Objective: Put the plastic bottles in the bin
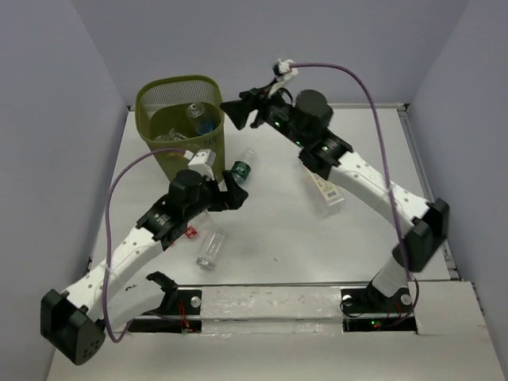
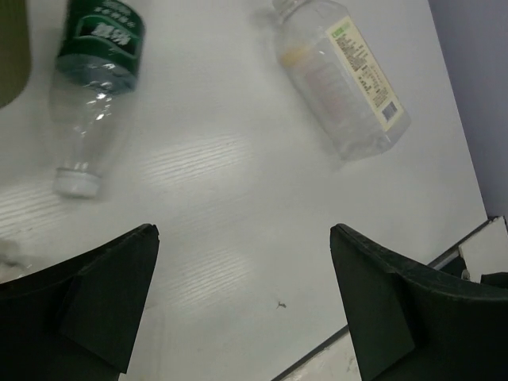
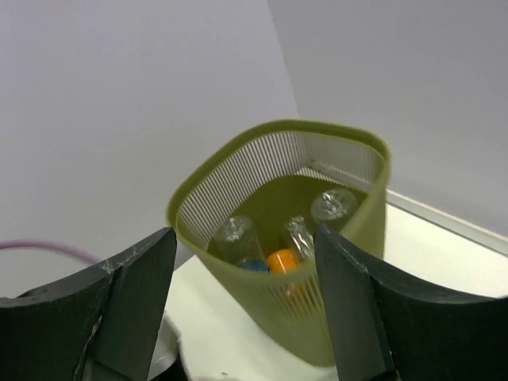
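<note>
Bottles partly in the bin (image 3: 238,186), partly on the table (image 2: 238,198); neither arm holds anything.

The right wrist and top views look into the bin: clear bottles lie inside, one with a blue label, next to an orange bottle (image 3: 282,260). The left wrist view shows a green-labelled bottle (image 2: 95,75) with a white cap and a white-labelled bottle (image 2: 341,79), both lying on the table. Only the top view shows a bare clear bottle (image 1: 210,248) beside the left forearm. The left gripper (image 1: 234,190) reaches low, near the green-labelled bottle, jaws spread, nothing between them. The right gripper (image 1: 238,107) is raised beside the bin's rim, jaws likewise apart.
</note>
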You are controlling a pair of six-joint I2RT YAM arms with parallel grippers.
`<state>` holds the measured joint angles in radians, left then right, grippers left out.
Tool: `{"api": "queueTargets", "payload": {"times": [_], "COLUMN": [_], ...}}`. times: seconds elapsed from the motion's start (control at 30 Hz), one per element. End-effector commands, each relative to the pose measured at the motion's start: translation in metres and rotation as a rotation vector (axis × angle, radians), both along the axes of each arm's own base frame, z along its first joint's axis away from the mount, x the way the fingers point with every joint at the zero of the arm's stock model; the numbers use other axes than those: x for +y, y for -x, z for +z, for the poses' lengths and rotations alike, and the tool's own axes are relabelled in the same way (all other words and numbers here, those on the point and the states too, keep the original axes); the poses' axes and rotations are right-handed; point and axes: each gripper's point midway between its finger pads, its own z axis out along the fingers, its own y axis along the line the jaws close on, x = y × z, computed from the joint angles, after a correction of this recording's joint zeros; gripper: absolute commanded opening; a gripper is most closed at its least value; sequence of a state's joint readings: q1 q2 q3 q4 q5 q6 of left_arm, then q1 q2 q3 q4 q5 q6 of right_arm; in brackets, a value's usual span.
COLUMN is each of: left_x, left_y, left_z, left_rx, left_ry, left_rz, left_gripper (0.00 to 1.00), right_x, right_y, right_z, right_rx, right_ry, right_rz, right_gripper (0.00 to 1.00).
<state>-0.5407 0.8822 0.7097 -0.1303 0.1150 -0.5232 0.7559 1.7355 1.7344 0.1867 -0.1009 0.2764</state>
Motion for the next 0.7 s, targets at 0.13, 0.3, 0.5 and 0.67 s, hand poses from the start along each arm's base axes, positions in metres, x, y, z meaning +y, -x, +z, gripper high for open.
{"api": "queueTargets", "payload": {"times": [0.13,0.3,0.5,0.67], "left_x": [-0.037,-0.048,-0.065,-0.066], "left_y": [-0.058,-0.093,-0.128,-0.164], "left_z": [0.031,-0.006,-0.020,-0.035], "left_rx": [-0.149,-0.152,-0.187,-0.205], "left_ry": [-0.149,-0.377,-0.493,-0.652], "left_rz": [0.153,0.181,0.183,0.254], "left_gripper": [0.99,0.99,0.99,0.99], "right_x": [-0.136,-0.174,-0.172,-0.152], "right_y": [0.038,0.080,0.126,0.149], "right_z": [-0.100,-0.197,-0.237,-0.260], "right_rx": [0.265,0.435,0.508,0.563], "right_ry": [-0.115,-0.100,-0.107,-0.083], "right_rz": [-0.315,-0.358,-0.199,-0.075], "right_gripper": [0.72,0.68,0.66,0.69]}}
